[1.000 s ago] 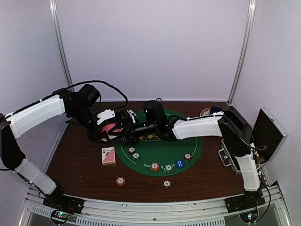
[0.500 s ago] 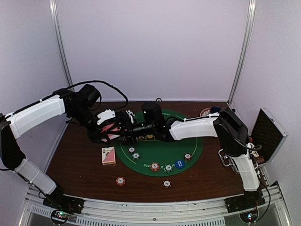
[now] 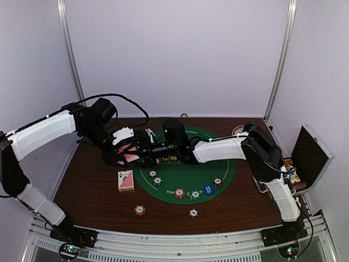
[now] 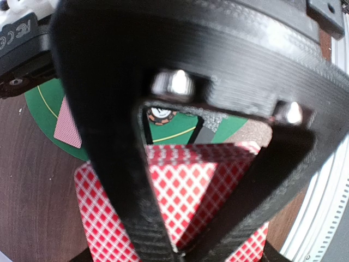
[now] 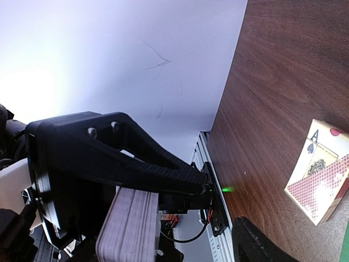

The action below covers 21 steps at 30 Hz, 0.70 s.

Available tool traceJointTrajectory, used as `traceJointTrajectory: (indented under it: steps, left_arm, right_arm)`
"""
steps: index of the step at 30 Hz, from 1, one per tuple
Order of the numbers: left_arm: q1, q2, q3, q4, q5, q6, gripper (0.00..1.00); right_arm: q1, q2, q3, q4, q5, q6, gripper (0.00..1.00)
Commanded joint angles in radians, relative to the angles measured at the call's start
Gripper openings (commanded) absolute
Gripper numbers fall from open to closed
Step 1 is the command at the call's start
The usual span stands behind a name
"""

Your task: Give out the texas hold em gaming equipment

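My left gripper [image 3: 130, 152] hangs above the table's left side, shut on a deck of pink-backed playing cards [image 4: 188, 191]. In the left wrist view the deck sits clamped between both black fingers [image 4: 125, 207]. My right gripper [image 3: 148, 149] reaches across the green mat [image 3: 221, 164] right up to that deck, open. Its wrist view shows the deck's edge [image 5: 131, 229] under the left gripper's black frame, with one of its own fingers [image 5: 256, 245] standing apart from the deck. Striped chips [image 3: 179, 192] and a blue button [image 3: 207, 190] lie on the mat.
A small stack of cards [image 3: 126, 180] lies on the wood left of the mat, with an ace showing [image 5: 319, 174]. Two chips [image 3: 140, 209] rest near the front edge. A mug on a plate [image 3: 245, 129] stands at the back right, and an open black case [image 3: 312, 155] at the far right.
The right arm has stretched further left, bringing its gripper closer to the held deck. The left arm and the deck have stayed put.
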Motion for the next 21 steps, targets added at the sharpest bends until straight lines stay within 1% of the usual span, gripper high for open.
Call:
traceJointTrajectory:
  steps: [1, 7, 13, 21]
  left_arm:
    - [-0.005, -0.028, 0.003, 0.004, 0.019, 0.022, 0.04]
    - [-0.005, -0.031, -0.005, 0.004, 0.01, 0.03, 0.03]
    - [-0.005, -0.032, -0.006, 0.004, 0.006, 0.034, 0.03]
    - [-0.005, -0.025, -0.004, 0.004, 0.0, 0.035, 0.02]
  right_arm:
    - [-0.01, 0.006, 0.032, -0.04, 0.011, -0.028, 0.68]
    - [-0.022, -0.035, -0.017, -0.103, 0.003, -0.08, 0.61]
    - [-0.041, -0.093, -0.085, -0.133, 0.001, -0.118, 0.59]
    - [-0.045, -0.143, -0.094, -0.147, -0.011, -0.136, 0.56]
